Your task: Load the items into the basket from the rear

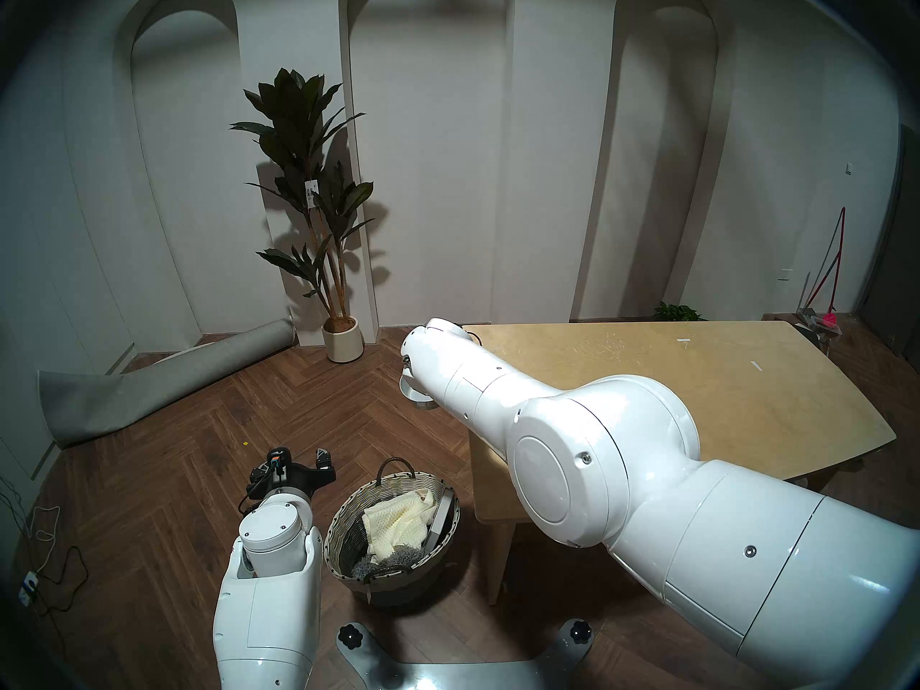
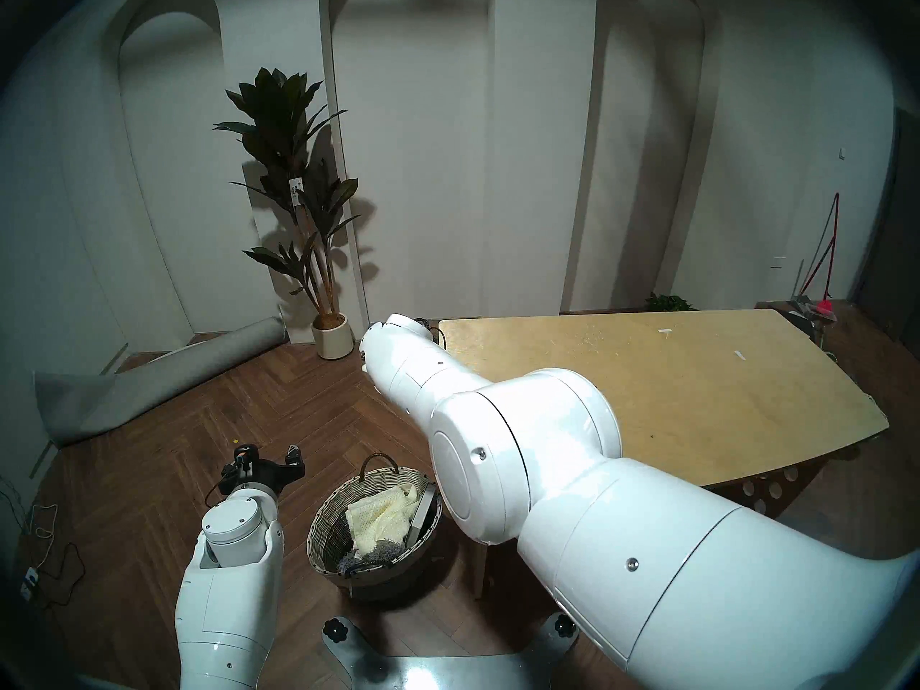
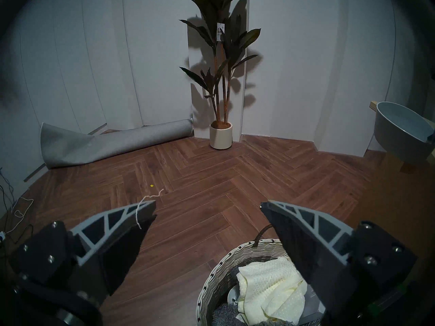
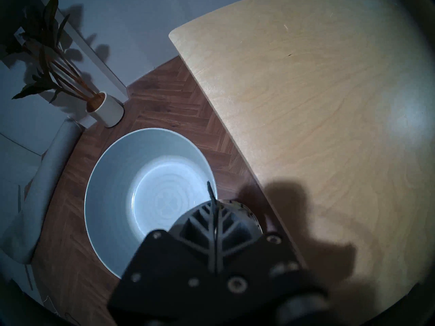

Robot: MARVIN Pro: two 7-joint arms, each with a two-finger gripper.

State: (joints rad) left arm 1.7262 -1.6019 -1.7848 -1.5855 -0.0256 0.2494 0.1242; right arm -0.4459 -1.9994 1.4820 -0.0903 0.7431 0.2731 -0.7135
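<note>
Left gripper (image 3: 207, 209): lower left of the head view, beside the basket; jaws spread wide with nothing between them, only a stray thread clinging to one finger.
Basket (image 1: 343, 512): round woven wicker on the floor, lower centre of the head view, just left of the table leg; one dark loop handle (image 1: 396, 467) stands at its far rim. It looks light and a little yielding, so a hard drop could shift it.
Towel (image 1: 396, 522): cream waffle-knit, crumpled inside the basket; soft, and likely to cushion what lands on it.
Grey shaggy cloth (image 1: 378, 562): at the near inside of the basket, under the towel's edge.
White box (image 1: 440, 519): flat, leaning on edge against the basket's right inner wall; it narrows the free room.
Bowl (image 4: 150, 196): pale grey-white, round, held in the air over the floor just left of the table's edge, centre of the right wrist view; in the head view only a sliver shows under the arm. It looks rigid, smooth, breakable and fairly light.
Right gripper (image 4: 213, 209): lower centre of the wrist view; fingers pinched tight on the bowl's near rim, one inside and one outside. A rim pinch on a glazed surface may slip or let the bowl swing, so I judge a slow, level carry safest.
Table (image 1: 697, 375): bare pale wood, right of the head view.
Bread loaf: not visible in any view.
</note>
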